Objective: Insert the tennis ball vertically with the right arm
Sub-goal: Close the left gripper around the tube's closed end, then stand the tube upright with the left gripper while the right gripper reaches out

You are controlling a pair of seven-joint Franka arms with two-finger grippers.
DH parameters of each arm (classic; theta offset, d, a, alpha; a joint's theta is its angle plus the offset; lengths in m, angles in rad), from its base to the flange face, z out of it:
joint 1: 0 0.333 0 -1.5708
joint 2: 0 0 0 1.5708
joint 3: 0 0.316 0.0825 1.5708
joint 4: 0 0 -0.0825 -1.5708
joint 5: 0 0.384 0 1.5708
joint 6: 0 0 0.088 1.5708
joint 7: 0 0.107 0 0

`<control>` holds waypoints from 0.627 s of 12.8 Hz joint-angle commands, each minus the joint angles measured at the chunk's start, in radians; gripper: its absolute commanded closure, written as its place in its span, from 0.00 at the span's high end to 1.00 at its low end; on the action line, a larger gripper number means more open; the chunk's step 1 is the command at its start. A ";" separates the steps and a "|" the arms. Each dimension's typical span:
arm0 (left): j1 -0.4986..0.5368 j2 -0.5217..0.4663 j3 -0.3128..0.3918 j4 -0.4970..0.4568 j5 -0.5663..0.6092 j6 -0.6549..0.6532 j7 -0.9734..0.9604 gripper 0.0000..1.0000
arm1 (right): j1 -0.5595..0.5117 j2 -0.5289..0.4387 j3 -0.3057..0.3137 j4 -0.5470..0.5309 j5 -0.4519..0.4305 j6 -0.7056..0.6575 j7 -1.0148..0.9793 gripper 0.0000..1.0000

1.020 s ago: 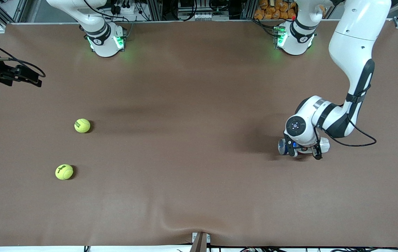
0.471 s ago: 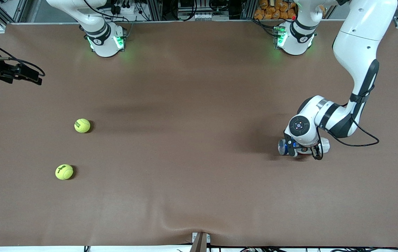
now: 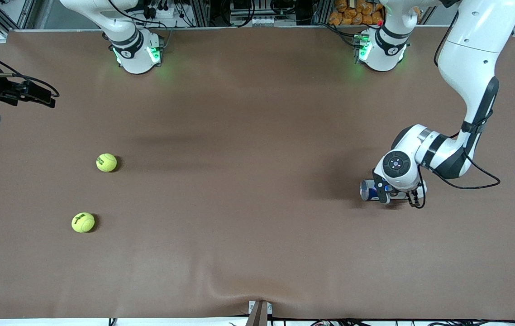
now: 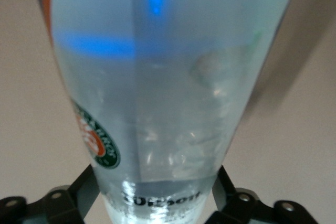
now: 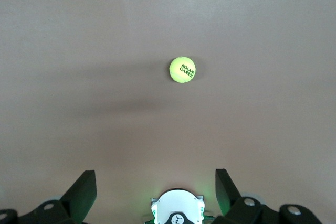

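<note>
Bench (image 3: 257,253), front view, read from the right arm's end to the left arm's end.

1. Right claw (image 3: 35,96): I see it up over the bench edge at the right arm's end, well apart from both balls. In the right wrist view its fingers (image 5: 84,190) stand wide apart with nothing between them.

2. Tennis ball, farther (image 3: 106,162): on the bench, untouched. Lettering reads ROLAND GARROS in the right wrist view (image 5: 182,70).

3. Tennis ball, nearer (image 3: 83,222): on the bench, closer to the front camera than item 2, also untouched.

4. Ball tube (image 3: 368,190): clear plastic, blue band, lying on its side toward the left arm's end of the bench.

5. Left claw (image 3: 395,195): low over the tube. The left wrist view shows the tube (image 4: 157,93) between its fingers (image 4: 86,187), which sit just beside the walls; I judge the grip to be not yet on.

Progress, my judgement: early. No ball is picked up; the tube is not yet upright. Left to do: stand the tube up, have the right arm fetch a ball, and drop it in from above.
</note>
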 commanded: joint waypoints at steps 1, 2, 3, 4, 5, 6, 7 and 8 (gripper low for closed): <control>0.016 -0.014 -0.019 -0.019 0.010 0.014 0.010 0.81 | -0.003 0.000 0.003 0.006 0.005 -0.003 0.016 1.00; 0.014 -0.012 -0.019 -0.018 0.010 0.014 0.010 0.80 | -0.003 0.003 0.003 0.006 0.007 0.003 0.016 1.00; 0.014 -0.012 -0.021 -0.018 0.010 0.014 0.010 0.79 | -0.002 0.003 0.003 0.006 0.007 0.013 0.016 1.00; 0.013 -0.014 -0.021 -0.018 0.010 0.014 0.010 0.78 | -0.002 0.003 0.003 0.006 0.007 0.018 0.016 1.00; 0.013 -0.012 -0.027 -0.018 0.010 0.014 0.010 0.76 | -0.003 0.006 0.003 0.006 0.007 0.020 0.016 1.00; 0.014 -0.009 -0.032 -0.018 0.010 0.014 0.010 0.75 | -0.006 0.009 0.003 0.006 0.005 0.018 0.016 1.00; 0.014 -0.009 -0.032 -0.018 0.010 0.014 0.010 0.73 | -0.011 0.010 0.001 0.003 0.007 0.015 0.016 1.00; 0.013 -0.014 -0.033 -0.016 0.010 0.014 0.010 0.73 | -0.011 0.015 0.000 0.002 0.005 0.017 0.016 1.00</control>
